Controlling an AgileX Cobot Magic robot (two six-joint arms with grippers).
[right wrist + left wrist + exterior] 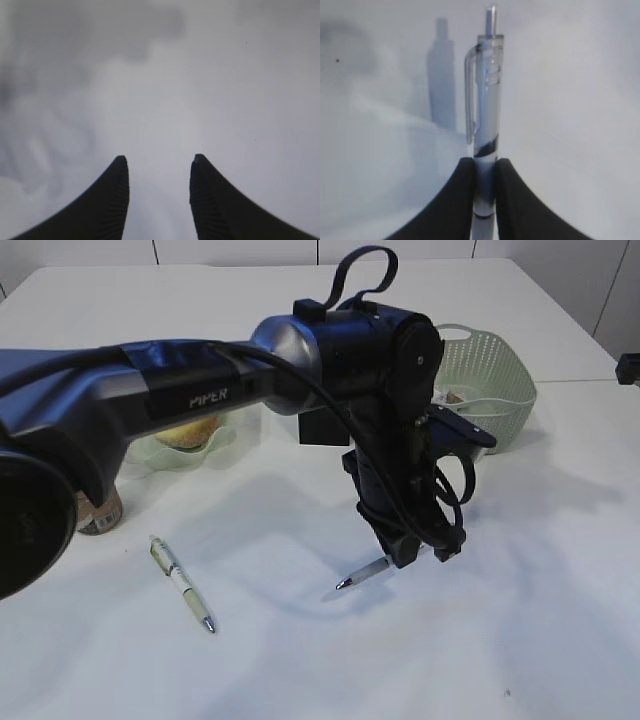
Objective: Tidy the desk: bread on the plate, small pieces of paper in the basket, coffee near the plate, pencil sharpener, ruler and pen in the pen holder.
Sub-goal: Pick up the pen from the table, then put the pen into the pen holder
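Left gripper [484,172] is clamping a clear pen [487,125] between both fingers [462,200], pen sticking out toward 12 o'clock in the left wrist view, its metal tip pointing toward 8 o'clock just over the desk [520,640] in the exterior view. Right gripper [159,170] is hanging over bare white surface with jaws parted, gripping nothing. A second pen [182,583] is lying on the desk at 9 o'clock of the left gripper, well apart; bread [190,432] is sitting on the plate [150,452], coffee [100,512] just beside it at 7 o'clock, basket [500,380] at 1 o'clock of the gripper.
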